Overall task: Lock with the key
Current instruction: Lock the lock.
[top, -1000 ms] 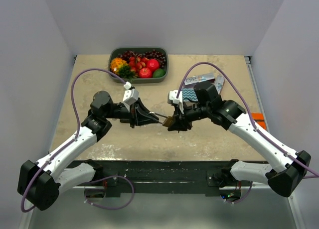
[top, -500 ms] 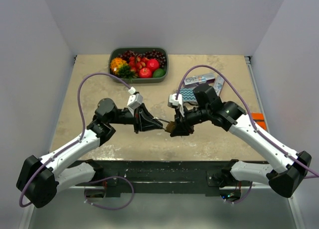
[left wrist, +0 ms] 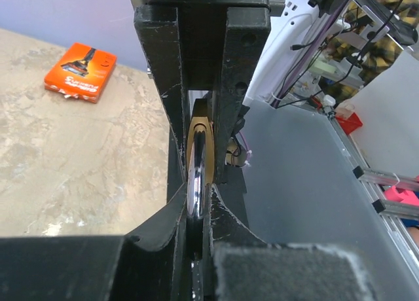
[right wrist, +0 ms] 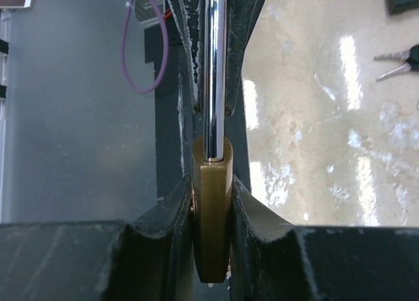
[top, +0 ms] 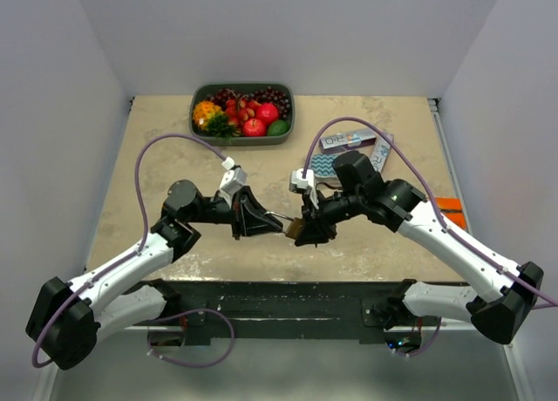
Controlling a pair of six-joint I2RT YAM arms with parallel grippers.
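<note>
Your right claw (right wrist: 211,203) is clenched on the brass lock (right wrist: 211,242), pinching the body flat between its pads so it cannot twist; the shackle (right wrist: 213,85) runs straight ahead of that claw into your left claw (left wrist: 198,209), which grips it edge-on; holding both ends braces the lock between the claws, probably to press the shackle home; the keys (right wrist: 396,57) lie on the table (right wrist: 314,118), ahead and right of the right claw, in neither claw; you'll likely need to free one for them.

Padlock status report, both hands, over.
Left hand shut on shackle. Right hand shut on padlock body. Keys on table, unheld.
</note>
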